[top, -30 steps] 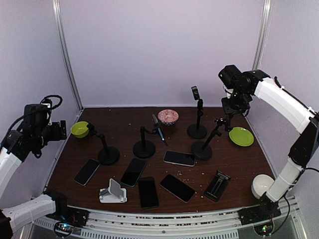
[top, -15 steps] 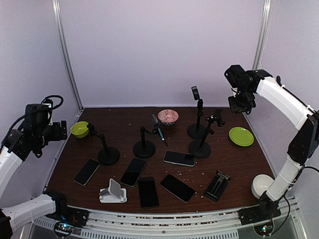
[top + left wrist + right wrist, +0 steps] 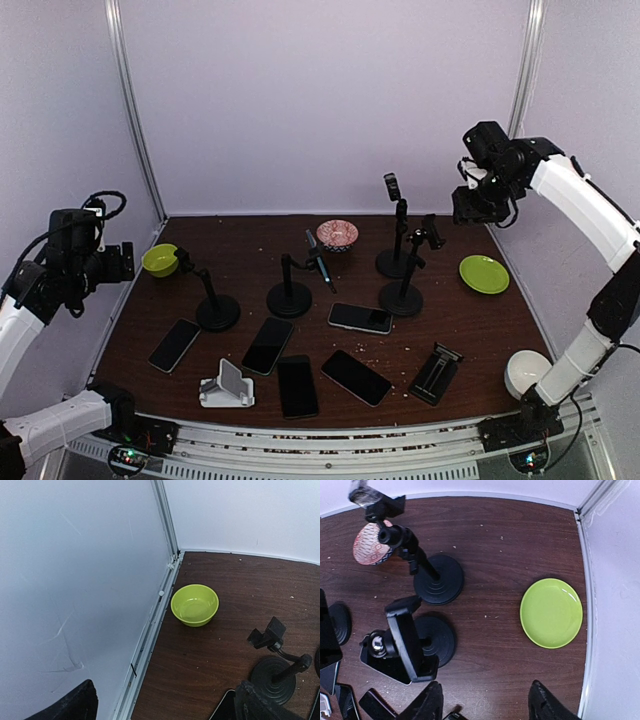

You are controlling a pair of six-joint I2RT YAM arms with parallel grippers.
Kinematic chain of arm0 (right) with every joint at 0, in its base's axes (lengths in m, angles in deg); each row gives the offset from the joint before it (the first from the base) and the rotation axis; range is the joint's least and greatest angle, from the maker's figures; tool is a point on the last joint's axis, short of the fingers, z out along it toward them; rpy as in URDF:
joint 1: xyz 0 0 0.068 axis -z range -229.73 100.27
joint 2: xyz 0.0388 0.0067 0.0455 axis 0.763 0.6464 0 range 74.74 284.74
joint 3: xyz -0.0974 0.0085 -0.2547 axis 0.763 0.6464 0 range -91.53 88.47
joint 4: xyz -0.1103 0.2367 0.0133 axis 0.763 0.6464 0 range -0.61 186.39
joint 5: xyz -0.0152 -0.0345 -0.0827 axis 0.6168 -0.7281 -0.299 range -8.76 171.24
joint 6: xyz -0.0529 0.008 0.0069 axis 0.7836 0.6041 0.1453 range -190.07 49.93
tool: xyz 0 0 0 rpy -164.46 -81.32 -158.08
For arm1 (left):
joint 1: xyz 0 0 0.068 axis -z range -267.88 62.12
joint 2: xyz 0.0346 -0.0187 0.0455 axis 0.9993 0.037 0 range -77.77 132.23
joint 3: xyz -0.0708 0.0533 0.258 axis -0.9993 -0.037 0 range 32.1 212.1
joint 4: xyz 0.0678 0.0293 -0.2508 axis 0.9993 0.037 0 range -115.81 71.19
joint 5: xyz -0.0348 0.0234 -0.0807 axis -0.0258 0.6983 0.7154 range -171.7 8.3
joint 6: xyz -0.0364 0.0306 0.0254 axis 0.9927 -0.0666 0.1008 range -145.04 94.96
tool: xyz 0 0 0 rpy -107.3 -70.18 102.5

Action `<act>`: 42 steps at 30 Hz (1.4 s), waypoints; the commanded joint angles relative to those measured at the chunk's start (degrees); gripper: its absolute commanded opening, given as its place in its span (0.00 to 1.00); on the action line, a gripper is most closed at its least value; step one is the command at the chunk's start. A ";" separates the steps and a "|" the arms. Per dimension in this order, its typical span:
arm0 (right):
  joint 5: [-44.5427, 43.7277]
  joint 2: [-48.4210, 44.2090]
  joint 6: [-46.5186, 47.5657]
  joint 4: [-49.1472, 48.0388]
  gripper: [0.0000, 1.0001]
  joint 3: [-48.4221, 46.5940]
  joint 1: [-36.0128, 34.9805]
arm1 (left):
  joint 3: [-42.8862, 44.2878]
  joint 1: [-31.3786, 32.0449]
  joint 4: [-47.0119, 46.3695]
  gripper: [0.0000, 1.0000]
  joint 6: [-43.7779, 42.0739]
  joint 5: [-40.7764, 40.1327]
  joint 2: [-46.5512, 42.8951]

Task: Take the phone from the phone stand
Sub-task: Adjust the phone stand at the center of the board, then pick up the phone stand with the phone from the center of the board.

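Green bowl (image 3: 194, 604) shows past the open left hand (image 3: 162, 705), green plate (image 3: 551, 612) past the open right hand (image 3: 485, 702).

Dark wood table (image 3: 470, 330) is carrying five flat phones (image 3: 268, 345) across the lower middle of the frame, with a white stand (image 3: 215, 395) at lower left and a black folding stand (image 3: 436, 373) at lower right. Four black round-base stands (image 3: 289, 300) are standing mid-frame. A green bowl (image 3: 160, 260) is sitting at left, a patterned bowl (image 3: 337, 234) at upper centre and a green plate (image 3: 484, 274) at right.
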 commanded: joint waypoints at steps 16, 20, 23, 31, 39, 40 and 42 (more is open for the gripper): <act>8.42 -7.13 -1.03 -0.92 0.80 -1.26 -7.52 | -0.66 -0.29 -4.52 0.97 -1.95 3.82 -0.91; 7.23 -6.48 -2.38 0.51 0.81 -3.41 -11.61 | -0.70 -0.29 -4.57 0.97 -2.15 4.38 -1.15; 5.90 -5.46 -3.84 2.49 0.81 -5.73 -14.06 | -0.70 -0.32 -4.60 0.97 -2.22 4.71 -1.41; 5.97 -4.11 -4.08 2.41 0.81 -6.59 -19.16 | -1.28 -0.29 -5.67 0.97 -3.32 8.56 -3.51; 7.77 -3.90 -2.02 -1.98 0.82 -7.73 -20.42 | -1.76 -0.28 -7.72 0.95 -4.61 19.29 -5.00; 8.26 -3.86 -1.70 -2.73 0.82 -7.82 -20.42 | -1.76 -0.28 -8.21 0.95 -4.89 22.46 -4.84; 9.86 -3.90 -0.81 -3.85 0.82 -7.87 -20.64 | -1.58 -0.28 -9.09 0.93 -5.21 28.34 -4.01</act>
